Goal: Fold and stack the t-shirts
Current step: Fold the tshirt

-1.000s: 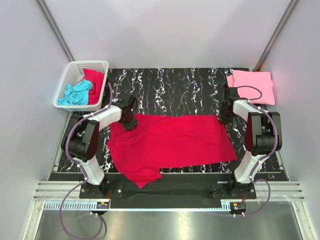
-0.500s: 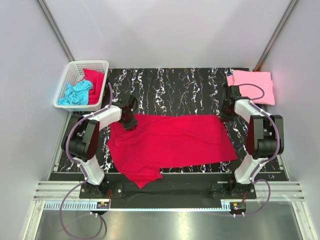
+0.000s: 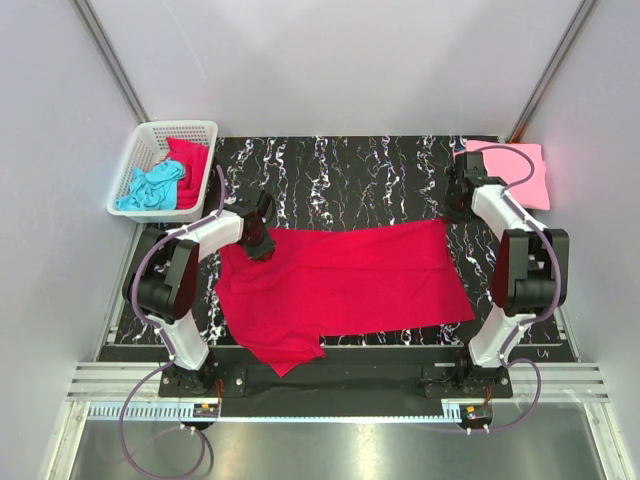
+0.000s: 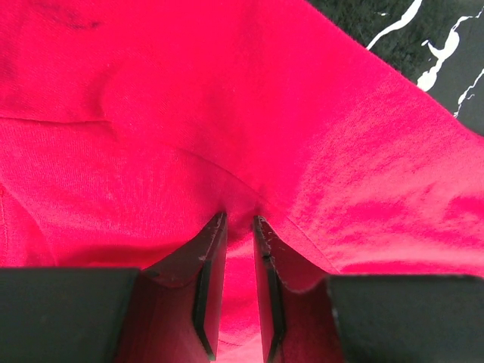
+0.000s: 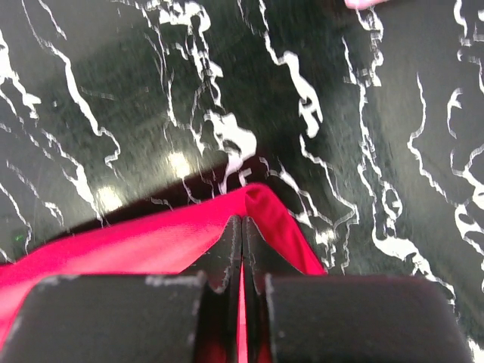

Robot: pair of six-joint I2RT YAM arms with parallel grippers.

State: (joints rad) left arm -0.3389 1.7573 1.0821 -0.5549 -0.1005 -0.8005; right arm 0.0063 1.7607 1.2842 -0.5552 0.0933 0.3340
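Top view: red shirt [image 3: 340, 280] spread on desk [image 3: 340, 175]. L hand [image 3: 258, 240] nearly closed, tips on cloth inside far-left edge. R hand [image 3: 455, 210] closed on far-right corner. Best: lift both evenly, keep edge taut, fold toward near hem.

The right gripper's [image 5: 242, 224] two black fingers are pressed flat together, with no gap between them, and a fold of a crimson red soft fabric t-shirt [image 5: 144, 243] is pinched at their tips. The cloth spreads away to the gripper's left and humps into a small raised loop just right of the tips. Beyond the tips lies the black marble-patterned tabletop [image 5: 355, 128] with white veins, slightly blurred. Far ahead and to the right, at the picture's edge, a light pink sliver [image 5: 366, 3] shows — too little to identify.
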